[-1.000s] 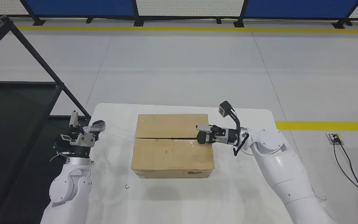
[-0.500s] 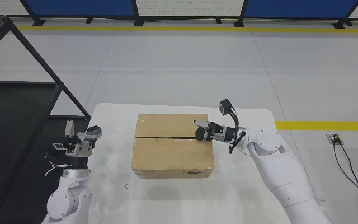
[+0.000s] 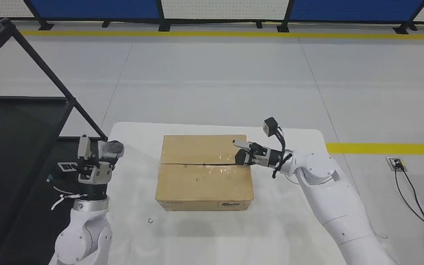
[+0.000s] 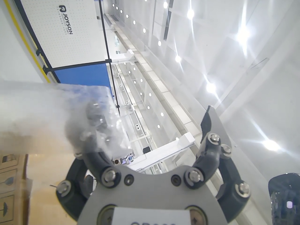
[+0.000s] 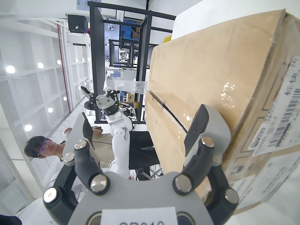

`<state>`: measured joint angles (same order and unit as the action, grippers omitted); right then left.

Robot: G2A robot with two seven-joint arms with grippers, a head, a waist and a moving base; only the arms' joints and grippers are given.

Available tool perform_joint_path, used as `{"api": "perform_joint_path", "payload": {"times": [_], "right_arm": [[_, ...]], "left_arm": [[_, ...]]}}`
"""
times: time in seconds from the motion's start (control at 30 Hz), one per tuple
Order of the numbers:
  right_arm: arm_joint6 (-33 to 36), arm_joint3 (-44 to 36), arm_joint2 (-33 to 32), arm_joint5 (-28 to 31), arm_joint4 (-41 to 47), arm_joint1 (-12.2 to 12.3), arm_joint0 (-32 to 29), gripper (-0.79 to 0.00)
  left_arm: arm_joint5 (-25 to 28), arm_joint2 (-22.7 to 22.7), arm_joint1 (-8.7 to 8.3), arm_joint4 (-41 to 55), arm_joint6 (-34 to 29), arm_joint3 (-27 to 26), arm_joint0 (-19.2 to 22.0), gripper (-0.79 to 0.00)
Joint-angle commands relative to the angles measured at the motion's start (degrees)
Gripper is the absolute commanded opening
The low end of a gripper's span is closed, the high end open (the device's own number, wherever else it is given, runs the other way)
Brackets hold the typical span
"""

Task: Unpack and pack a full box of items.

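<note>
Bright, even light fills the top view: the pale floor (image 3: 218, 73) and white table (image 3: 132, 225) almost wash together, and the cardboard box (image 3: 205, 173) casts just a thin, soft shadow along its lower edge at the middle of the frame. In the left wrist view the ceiling lamps (image 4: 242, 36) flare into long star-shaped streaks, and straight beams bend strongly toward the borders. In the right wrist view small white glints sit on the box top, and shelf lines curve near the edges.
</note>
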<state>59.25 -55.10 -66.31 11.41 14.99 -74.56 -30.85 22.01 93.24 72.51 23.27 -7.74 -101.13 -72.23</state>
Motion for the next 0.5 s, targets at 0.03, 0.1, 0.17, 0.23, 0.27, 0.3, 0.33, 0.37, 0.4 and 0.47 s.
{"api": "perform_joint_path", "payload": {"times": [0.03, 0.1, 0.17, 0.23, 0.27, 0.3, 0.33, 0.37, 0.4, 0.47], "right_arm": [[0.07, -0.12, -0.15, -0.04, 0.15, 0.13, -0.28, 0.0], [0.09, -0.2, -0.19, -0.05, 0.14, 0.21, -0.4, 0.0], [0.1, -0.27, -0.25, -0.09, 0.35, 0.27, -0.5, 0.0], [0.09, -0.38, -0.24, -0.11, 0.39, 0.33, -0.57, 0.0], [0.09, -0.43, -0.25, -0.12, 0.4, 0.36, -0.6, 0.0], [0.09, -0.47, -0.27, -0.14, 0.42, 0.39, -0.6, 0.0], [0.12, -0.49, -0.29, -0.17, 0.44, 0.43, -0.6, 0.0], [0.14, -0.52, -0.29, -0.19, 0.46, 0.46, -0.61, 0.0], [0.14, -0.58, -0.29, -0.11, 0.52, 0.48, -0.63, 0.0], [0.08, -0.52, -0.34, -0.13, 0.63, 0.53, -0.55, 0.0]], "left_arm": [[-1.08, -1.03, 0.14, -1.01, 0.85, -0.99, 0.57, 0.0], [-1.82, -1.92, 0.23, -1.8, 0.96, -1.61, 1.07, 0.0], [-2.24, -2.7, 0.33, -2.78, 1.42, -2.23, 1.43, 0.0], [-2.56, -3.59, 0.43, -3.54, 1.58, -2.94, 1.68, 0.0], [-2.81, -4.11, 0.49, -3.87, 1.55, -3.32, 1.77, 0.0], [-2.98, -4.54, 0.53, -4.25, 1.58, -3.69, 1.9, 0.0], [-3.23, -5.02, 0.58, -4.57, 1.5, -3.96, 2.0, 0.0], [-3.41, -5.43, 0.63, -4.85, 1.58, -4.22, 2.13, 0.0], [-3.64, -5.96, 0.69, -5.16, 1.48, -4.48, 2.28, 0.0], [-4.0, -7.01, 0.78, -6.21, 1.34, -4.95, 2.53, 0.0]]}}
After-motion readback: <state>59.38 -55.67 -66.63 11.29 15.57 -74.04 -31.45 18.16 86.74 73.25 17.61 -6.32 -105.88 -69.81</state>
